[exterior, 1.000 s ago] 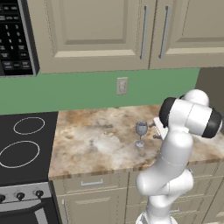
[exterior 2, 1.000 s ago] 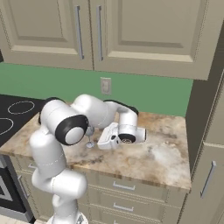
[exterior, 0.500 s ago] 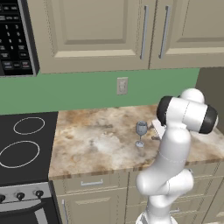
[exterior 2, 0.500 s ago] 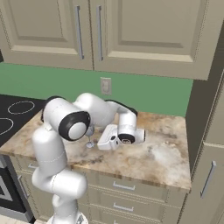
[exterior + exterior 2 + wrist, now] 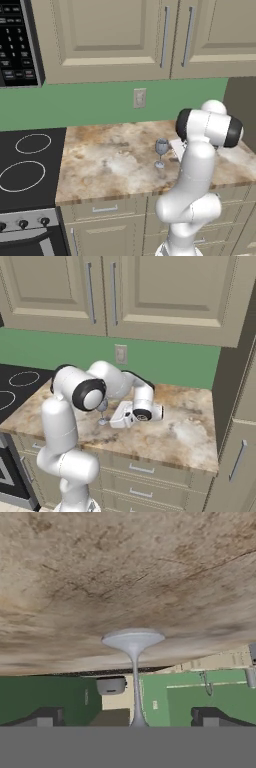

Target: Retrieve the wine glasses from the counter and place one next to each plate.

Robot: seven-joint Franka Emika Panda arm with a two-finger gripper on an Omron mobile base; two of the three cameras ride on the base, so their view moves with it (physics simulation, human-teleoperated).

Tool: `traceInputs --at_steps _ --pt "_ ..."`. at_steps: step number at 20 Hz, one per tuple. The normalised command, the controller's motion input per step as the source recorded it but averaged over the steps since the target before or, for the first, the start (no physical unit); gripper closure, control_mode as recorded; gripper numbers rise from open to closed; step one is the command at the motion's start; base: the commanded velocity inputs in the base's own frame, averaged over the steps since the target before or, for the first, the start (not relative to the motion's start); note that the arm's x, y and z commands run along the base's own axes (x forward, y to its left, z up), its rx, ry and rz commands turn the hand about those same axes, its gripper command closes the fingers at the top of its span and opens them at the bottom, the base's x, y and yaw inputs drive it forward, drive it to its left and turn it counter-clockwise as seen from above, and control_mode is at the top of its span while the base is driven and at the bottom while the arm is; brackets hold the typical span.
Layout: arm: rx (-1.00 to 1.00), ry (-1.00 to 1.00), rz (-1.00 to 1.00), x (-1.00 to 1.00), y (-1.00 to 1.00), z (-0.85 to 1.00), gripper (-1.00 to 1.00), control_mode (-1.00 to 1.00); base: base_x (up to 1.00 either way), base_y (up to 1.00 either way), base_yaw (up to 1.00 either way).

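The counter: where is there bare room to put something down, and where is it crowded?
The counter lies bare between the stovetop and the wine glass, and again at its far end by the tall cabinet. It is crowded around the glass, where the gripper sits low at the stem.

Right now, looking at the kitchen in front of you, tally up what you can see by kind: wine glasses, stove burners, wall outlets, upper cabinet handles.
Wine glasses: 1
Stove burners: 2
Wall outlets: 1
Upper cabinet handles: 2
Total: 6
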Motion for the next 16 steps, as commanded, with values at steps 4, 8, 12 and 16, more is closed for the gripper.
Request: traceInputs --at_steps 4,8,12,16 --pt "0.0 0.03 0.0 0.04 0.22 -0.1 -1.0 -1.0 0.0 0.0 0.0" --pt "0.0 0.04 0.0 0.0 0.09 -0.04 -1.0 -1.0 0.0 0.0 0.0" --pt "0.0 0.04 0.0 0.0 0.16 0.0 -1.0 -1.0 0.0 0.0 0.0" --pt "0.0 0.06 0.0 0.06 0.21 0.0 -1.0 -1.0 0.0 0.0 0.0"
